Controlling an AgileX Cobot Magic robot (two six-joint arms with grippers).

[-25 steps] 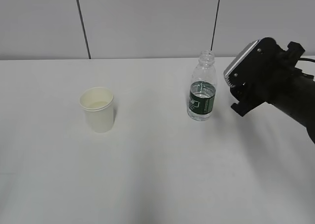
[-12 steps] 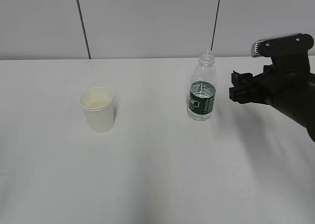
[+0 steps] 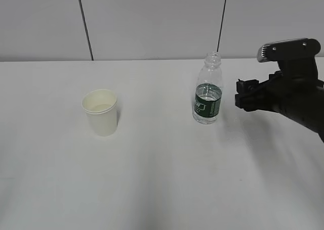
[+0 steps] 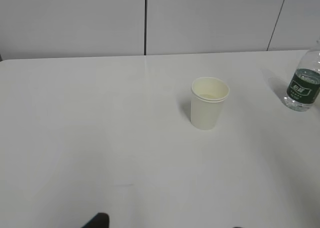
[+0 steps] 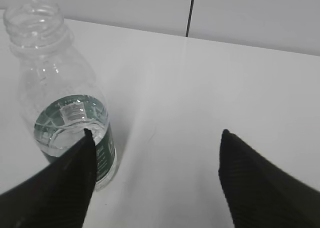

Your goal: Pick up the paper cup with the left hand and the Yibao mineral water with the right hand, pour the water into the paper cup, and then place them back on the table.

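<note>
The paper cup (image 3: pixel 102 113) stands upright on the white table (image 3: pixel 162 179), left of centre; in the left wrist view the cup (image 4: pixel 209 105) is ahead and a little right. The Yibao mineral water (image 3: pixel 208 96) stands upright and capless, right of centre, partly filled. My right gripper (image 3: pixel 242 99) is level just right of the bottle, open and empty. In the right wrist view the bottle (image 5: pixel 65 112) sits by the left finger (image 5: pixel 75 178), outside the gap of the gripper (image 5: pixel 155 138). Of my left gripper (image 4: pixel 167 224) only two dark tips show, far apart, well short of the cup.
A grey panelled wall (image 3: pixel 152 23) with dark vertical seams rises behind the table's far edge. The bottle also shows at the right edge of the left wrist view (image 4: pixel 302 90). Nothing else stands on the tabletop.
My right gripper has turned from a tilted pose to level, fingers pointing left at the bottle, and moved slightly lower. The cup and bottle have not moved.
</note>
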